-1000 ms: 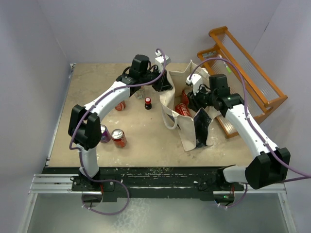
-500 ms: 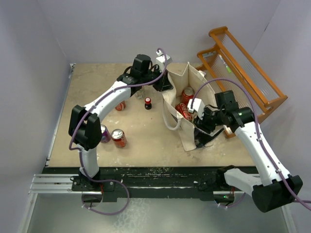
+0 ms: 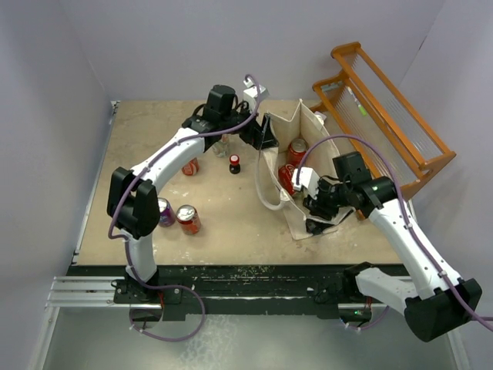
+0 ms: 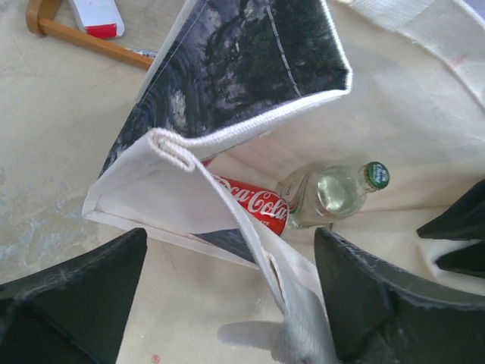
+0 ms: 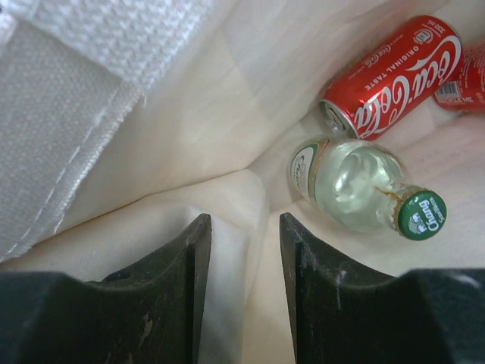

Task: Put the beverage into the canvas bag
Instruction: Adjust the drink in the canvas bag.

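**Bottle's in the bag, time to back out**
The glass bottle (image 5: 352, 182) lies inside the canvas bag (image 3: 308, 127) beside a cola can (image 5: 394, 72). The right fingers (image 5: 178, 292) are narrow and empty (down in the bag), the left fingers (image 4: 83, 303) wide astride the handle (image 4: 242, 227). I'd lift both straight up to avoid snagging cloth.

left arm (image 3: 169, 154) arches forward, left hand (image 4: 227, 254) jaws wide apart; right arm (image 3: 404, 235) bends inward, right hand (image 5: 244, 227) jaws partly open.
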`<state>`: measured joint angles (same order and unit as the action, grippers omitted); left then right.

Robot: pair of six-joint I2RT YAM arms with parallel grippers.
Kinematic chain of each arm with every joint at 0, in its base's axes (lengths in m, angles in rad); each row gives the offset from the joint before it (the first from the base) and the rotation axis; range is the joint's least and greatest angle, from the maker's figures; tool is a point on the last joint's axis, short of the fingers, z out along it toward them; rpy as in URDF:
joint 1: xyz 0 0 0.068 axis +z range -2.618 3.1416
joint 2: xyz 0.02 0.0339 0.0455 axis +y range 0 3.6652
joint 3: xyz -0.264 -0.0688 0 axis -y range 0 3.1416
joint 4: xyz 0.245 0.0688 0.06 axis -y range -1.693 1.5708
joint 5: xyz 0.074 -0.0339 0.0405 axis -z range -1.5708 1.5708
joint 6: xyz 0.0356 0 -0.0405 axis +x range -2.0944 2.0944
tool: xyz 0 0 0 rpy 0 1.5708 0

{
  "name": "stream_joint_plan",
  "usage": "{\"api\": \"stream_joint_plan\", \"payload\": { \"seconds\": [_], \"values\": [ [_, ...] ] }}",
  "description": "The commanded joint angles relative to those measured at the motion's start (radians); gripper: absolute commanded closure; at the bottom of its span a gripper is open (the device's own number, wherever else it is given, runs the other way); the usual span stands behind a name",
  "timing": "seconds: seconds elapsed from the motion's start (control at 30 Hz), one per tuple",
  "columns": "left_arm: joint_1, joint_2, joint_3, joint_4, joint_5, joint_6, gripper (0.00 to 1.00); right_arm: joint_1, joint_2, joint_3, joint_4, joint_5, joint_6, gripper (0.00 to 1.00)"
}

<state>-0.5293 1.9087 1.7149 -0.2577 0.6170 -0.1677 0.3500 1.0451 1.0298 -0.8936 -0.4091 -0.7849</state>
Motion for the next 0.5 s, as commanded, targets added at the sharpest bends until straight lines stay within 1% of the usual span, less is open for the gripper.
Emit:
{"api": "stream_joint_plan", "payload": {
  "seconds": [0.0,0.03,0.2,0.33,0.37,0.47],
  "values": [
    [0.012,-0.123,-0.007,0.028,0.084,-0.058,0.02,0.047,-0.023,-0.049,-0.019,0.026,0.031,0.56],
    [0.013,-0.137,-0.021,0.027,0.098,-0.068,0.00,0.058,-0.028,-0.055,-0.010,0.027,0.034,0.56],
    [0.004,-0.181,-0.120,-0.035,0.153,-0.103,0.01,0.097,-0.043,-0.086,0.050,0.026,0.046,0.56],
    [-0.021,-0.183,-0.175,-0.061,0.185,-0.113,0.00,0.109,-0.045,-0.108,0.097,0.025,0.057,0.56],
    [-0.027,-0.179,-0.183,-0.073,0.187,-0.109,0.01,0.111,-0.045,-0.113,0.105,0.026,0.061,0.56],
    [-0.035,-0.162,-0.202,-0.083,0.189,-0.110,0.09,0.113,-0.045,-0.121,0.124,0.026,0.064,0.56]
  ]
}}
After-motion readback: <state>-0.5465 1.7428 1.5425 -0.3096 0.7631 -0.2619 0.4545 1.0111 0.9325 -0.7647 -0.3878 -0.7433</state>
